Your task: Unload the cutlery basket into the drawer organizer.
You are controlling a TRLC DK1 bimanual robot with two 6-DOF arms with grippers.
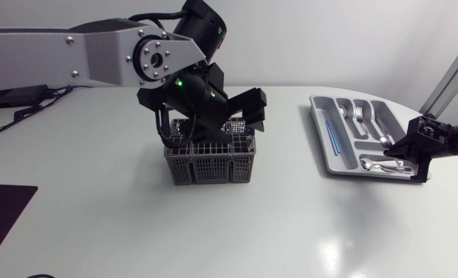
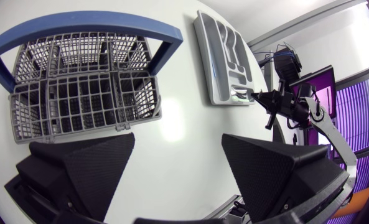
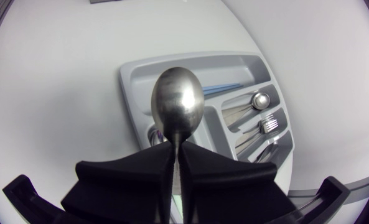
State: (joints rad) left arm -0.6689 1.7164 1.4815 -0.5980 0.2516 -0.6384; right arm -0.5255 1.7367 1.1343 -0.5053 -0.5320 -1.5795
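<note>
The grey mesh cutlery basket (image 1: 210,160) with a blue handle (image 2: 84,23) stands mid-table; no cutlery shows in its compartments (image 2: 78,93). My left gripper (image 1: 242,116) hangs open just above and beside it, its fingers (image 2: 97,168) wide apart with nothing between them. The grey drawer organizer (image 1: 323,143) lies to the right and holds forks (image 1: 360,116), spoons and knives. Over its near end my right gripper (image 3: 175,149) is shut on the handle of a steel spoon (image 3: 177,102), whose bowl points out over the organizer (image 3: 134,81).
A blue stick-like item (image 1: 333,135) lies in the organizer's long left slot. A dark mat (image 1: 1,212) sits at the table's front left corner. My right arm (image 2: 277,102) shows beyond the organizer (image 2: 224,59) in the left wrist view.
</note>
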